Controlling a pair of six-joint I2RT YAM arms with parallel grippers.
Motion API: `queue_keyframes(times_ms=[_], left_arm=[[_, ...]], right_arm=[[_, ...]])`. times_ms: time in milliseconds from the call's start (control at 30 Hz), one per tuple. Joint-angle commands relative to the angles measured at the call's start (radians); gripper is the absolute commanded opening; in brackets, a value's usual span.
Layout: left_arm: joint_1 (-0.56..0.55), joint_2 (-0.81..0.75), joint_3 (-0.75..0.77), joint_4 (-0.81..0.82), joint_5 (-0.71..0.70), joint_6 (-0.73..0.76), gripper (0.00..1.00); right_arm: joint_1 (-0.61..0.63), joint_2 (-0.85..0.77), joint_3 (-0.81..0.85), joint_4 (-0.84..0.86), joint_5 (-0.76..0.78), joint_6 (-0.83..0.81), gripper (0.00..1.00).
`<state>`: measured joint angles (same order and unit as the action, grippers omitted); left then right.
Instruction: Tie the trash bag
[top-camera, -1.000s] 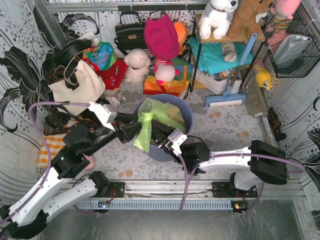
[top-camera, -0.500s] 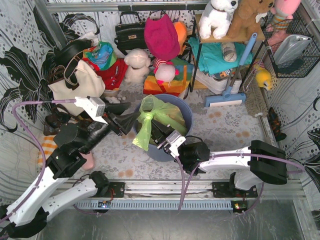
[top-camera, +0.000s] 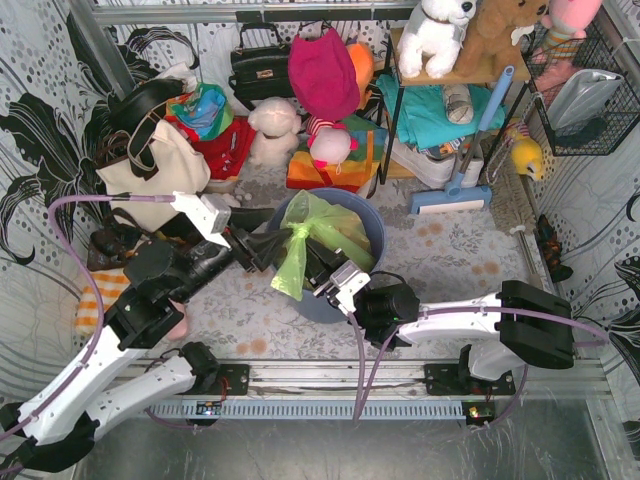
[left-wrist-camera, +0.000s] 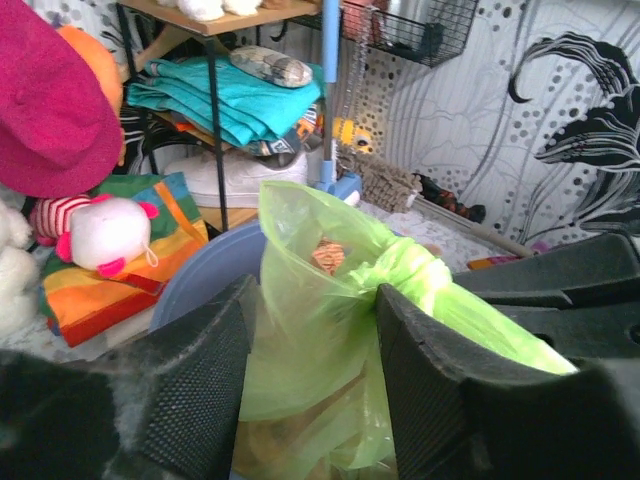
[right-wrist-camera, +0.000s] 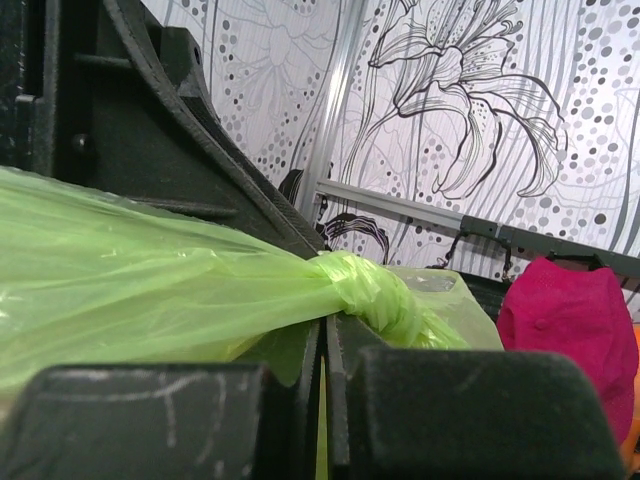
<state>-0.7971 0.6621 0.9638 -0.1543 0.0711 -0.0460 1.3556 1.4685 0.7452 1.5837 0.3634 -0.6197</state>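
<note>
The lime-green trash bag (top-camera: 325, 222) sits in the round blue bin (top-camera: 372, 232), its neck twisted into a knot (top-camera: 297, 235) with a tail hanging over the bin's near-left rim. My left gripper (top-camera: 268, 244) is open just left of the knot. In the left wrist view its fingers (left-wrist-camera: 200, 380) stand wide apart with loose bag film (left-wrist-camera: 320, 340) between them and the knot (left-wrist-camera: 412, 270) at the right finger's tip. My right gripper (top-camera: 318, 262) is shut on the bag's tail. In the right wrist view a thin green strip runs between its closed jaws (right-wrist-camera: 325, 335), just below the knot (right-wrist-camera: 370, 285).
A cream tote bag (top-camera: 150, 170) stands to the left of the bin. Plush toys (top-camera: 272, 130), a pink hat (top-camera: 322, 75) and a striped cloth lie behind it. A shelf with teal cloth (top-camera: 440, 110) and a blue mop (top-camera: 465, 160) stand at the back right.
My left gripper let go at the knot, opened and drew back to the left, then came in again to the knot with its jaws open. The right gripper kept its hold and barely moved.
</note>
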Motion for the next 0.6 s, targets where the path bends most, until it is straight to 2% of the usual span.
queue_keyframes(times_ms=[0, 200, 333, 400, 567], left_arm=[[-0.004, 0.016, -0.006, 0.046, 0.066, 0.013, 0.52], [-0.004, 0.039, 0.006, 0.022, 0.187, 0.009, 0.2], [-0.004, 0.039, 0.008, -0.003, 0.237, 0.001, 0.04], [-0.004, 0.028, 0.001, -0.003, 0.25, -0.008, 0.0], [-0.004, -0.002, -0.005, -0.014, 0.255, -0.014, 0.0]], right_arm=[[0.005, 0.008, 0.027, 0.114, 0.028, -0.028, 0.0], [0.005, 0.026, 0.056, 0.112, 0.035, -0.064, 0.0], [0.005, 0.04, 0.08, 0.111, 0.035, -0.09, 0.0], [0.005, 0.047, 0.095, 0.11, 0.035, -0.108, 0.0], [0.005, 0.06, 0.117, 0.108, 0.083, -0.179, 0.0]])
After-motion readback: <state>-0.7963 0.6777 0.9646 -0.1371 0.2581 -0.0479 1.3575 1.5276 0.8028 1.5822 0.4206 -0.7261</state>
